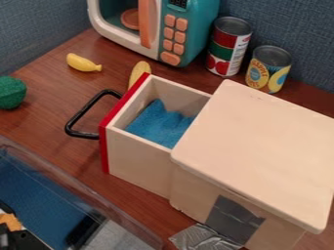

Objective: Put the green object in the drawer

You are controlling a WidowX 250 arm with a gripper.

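The rounded object [10, 93] is showing deep green. The drawer [137, 158] is pairing cream with a red front [104, 156] and black handle [83, 110]; the cloth [155, 126] is showing blue. The toy microwave [201, 36] is mixing teal, white and orange, the bench [52, 114] reddish brown.

Teal-and-white toy microwave [197, 24] at rear; orange handle and buttons, round orange plate [130, 18] inside. Right of it, two upright cans: red-and-green can [227, 46], then yellow-labelled can [268, 69], just beside it. Yellow banana-shaped toy [83, 62] lies on brown wooden table [49, 117]; second yellow elongated object [138, 72] near microwave. Lower left: clear-walled bin [78, 195], blue inside. Blue-grey wall covering [303, 29] behind.
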